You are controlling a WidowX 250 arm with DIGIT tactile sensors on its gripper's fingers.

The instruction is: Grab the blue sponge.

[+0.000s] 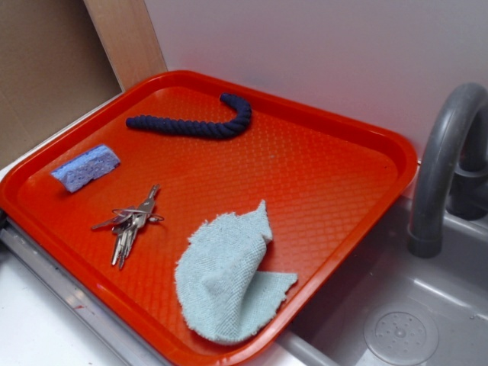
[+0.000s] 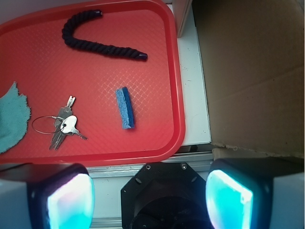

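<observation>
The blue sponge [image 1: 86, 167] is a small periwinkle foam block lying at the left side of the red tray [image 1: 320, 145]. From the wrist camera the blue sponge [image 2: 125, 108] lies near the right rim of the red tray [image 2: 177, 95], lengthwise toward the camera. My gripper [image 2: 150, 198] is open, high above the tray's near edge and well short of the sponge. Its two glowing cyan pads [image 2: 71, 202] stand wide apart with nothing between them. The exterior view does not show the gripper.
On the tray lie a dark navy rope [image 1: 200, 122], a bunch of keys [image 1: 131, 222] and a crumpled pale teal cloth [image 1: 229, 278]. A grey sink [image 1: 404, 313] with a faucet [image 1: 442, 160] is to the right. A cardboard panel [image 2: 252, 71] stands beside the tray.
</observation>
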